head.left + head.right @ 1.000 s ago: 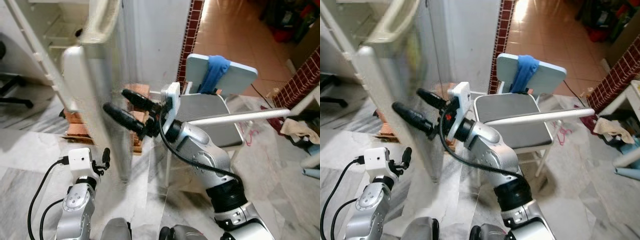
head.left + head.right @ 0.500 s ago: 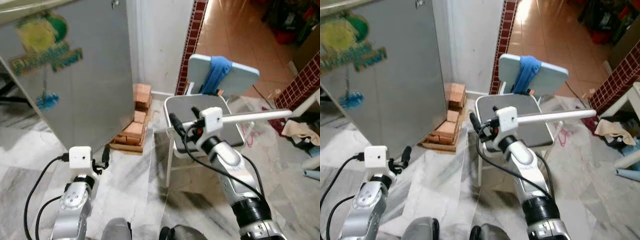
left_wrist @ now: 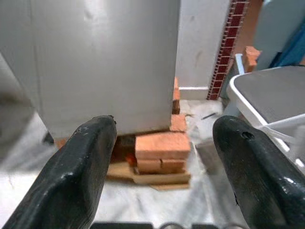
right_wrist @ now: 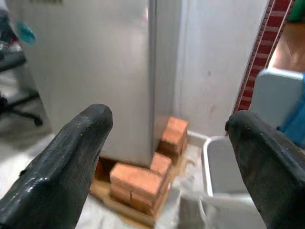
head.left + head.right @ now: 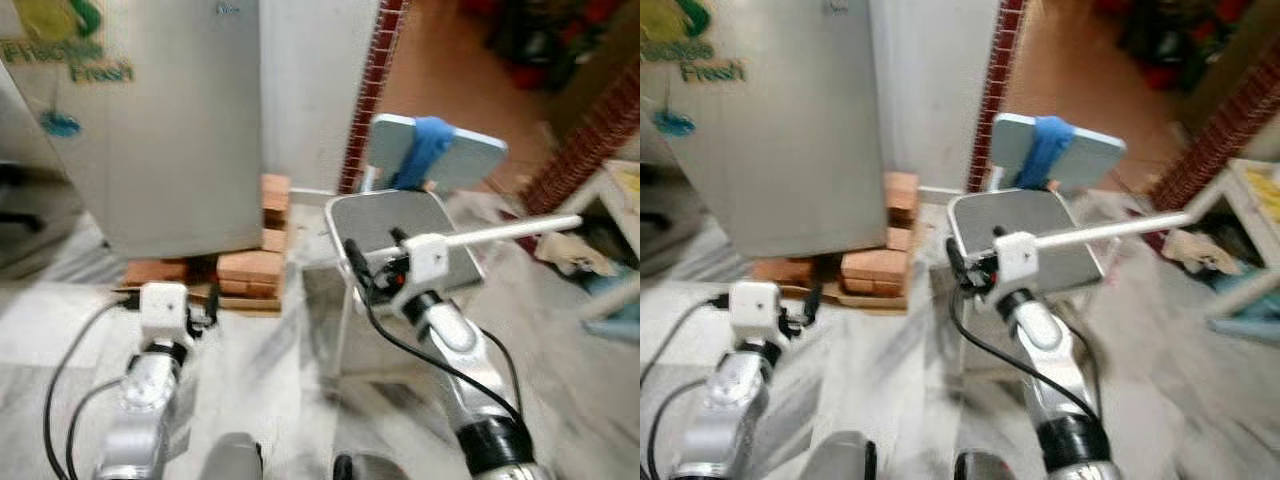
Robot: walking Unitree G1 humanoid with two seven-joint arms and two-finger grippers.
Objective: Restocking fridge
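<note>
The fridge (image 5: 165,120), silver with its door closed and a green-and-blue "Fresh" sticker (image 5: 65,50) on the front, stands on a stack of red bricks (image 5: 250,265) set on a white marble floor (image 5: 270,370), beside a white wall with a brick-red tile strip (image 5: 368,95). To the robot's right of the fridge stands a grey-seated chair (image 5: 400,225) with a blue cloth (image 5: 425,150) draped over its pale backrest, and terracotta tiling (image 5: 470,90) lies beyond it. The left gripper (image 3: 162,167) and the right gripper (image 4: 164,157) both point toward the fridge base with fingers spread wide and nothing between them, the right gripper raised in front of the chair seat.
</note>
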